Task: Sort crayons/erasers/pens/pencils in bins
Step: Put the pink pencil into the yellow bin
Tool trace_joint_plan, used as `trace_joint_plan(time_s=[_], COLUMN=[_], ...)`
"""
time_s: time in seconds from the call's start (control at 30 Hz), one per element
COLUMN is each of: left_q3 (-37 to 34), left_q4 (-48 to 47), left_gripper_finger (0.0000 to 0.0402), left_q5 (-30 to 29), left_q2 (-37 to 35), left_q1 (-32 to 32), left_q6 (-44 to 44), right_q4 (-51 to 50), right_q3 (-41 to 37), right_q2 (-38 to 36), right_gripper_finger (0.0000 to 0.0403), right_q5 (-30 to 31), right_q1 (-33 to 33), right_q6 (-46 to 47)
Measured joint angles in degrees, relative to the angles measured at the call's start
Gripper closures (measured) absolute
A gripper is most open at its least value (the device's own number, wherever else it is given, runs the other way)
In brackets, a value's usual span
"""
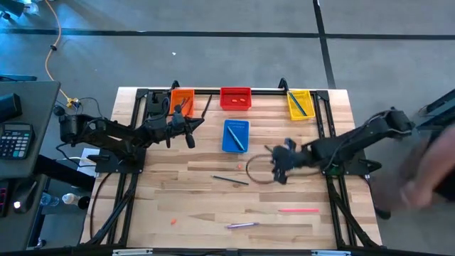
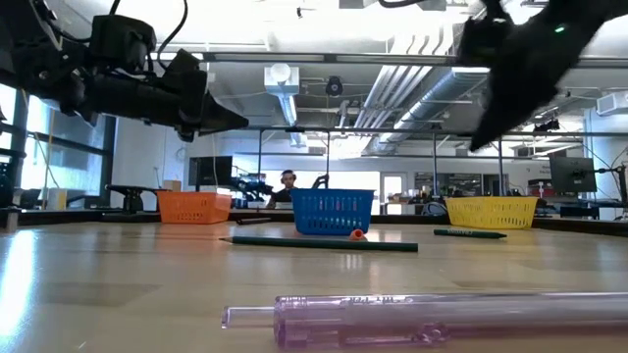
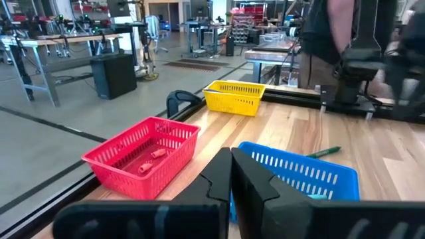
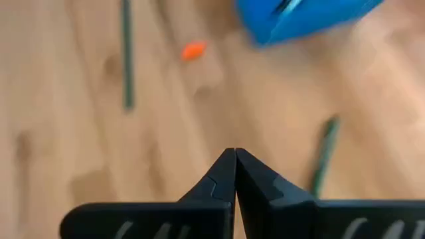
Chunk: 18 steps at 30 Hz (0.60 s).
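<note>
Four bins stand at the table's far side: orange (image 1: 183, 99), red (image 1: 235, 98), yellow (image 1: 299, 104), and blue (image 1: 236, 135) a little nearer. The red bin (image 3: 143, 156) holds small red pieces. A dark pencil (image 1: 231, 180) lies mid-table. A pink pen (image 1: 298, 210) and a purple pen (image 1: 242, 225) lie near the front edge, close to a small orange eraser (image 1: 173, 221). Another eraser (image 4: 193, 50) lies by the blue bin. My left gripper (image 1: 188, 131) hovers shut between the orange and blue bins. My right gripper (image 1: 279, 171) hangs shut right of the pencil, pointing down.
A dark cable loop (image 1: 259, 171) lies beside my right gripper. A green stick (image 3: 325, 153) lies on the table right of the blue bin. A person (image 1: 426, 178) stands at the table's right side. A black frame (image 1: 213, 91) borders the far edge.
</note>
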Motion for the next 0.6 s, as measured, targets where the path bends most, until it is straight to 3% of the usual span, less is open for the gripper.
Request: trace_joint_plan(time_s=[0.3,0.6], left_q3=[0.02,0.04], left_q4=[-0.01,-0.46], left_gripper_finger=[0.0401,0.0401], left_q5=[-0.03,0.17], left_q2=[0.0,0.04], left_q1=[-0.04,-0.07], left_q6=[-1.0,-1.47], right_q4=[-14.79,-23.57], right_q3=[13.89,25.45], right_q2=[13.95,25.87], right_gripper_finger=[0.039,0.0279], right_q5=[-6.35,-13.57], right_q1=[12.66,22.73], right_q6=[16.1,28.94])
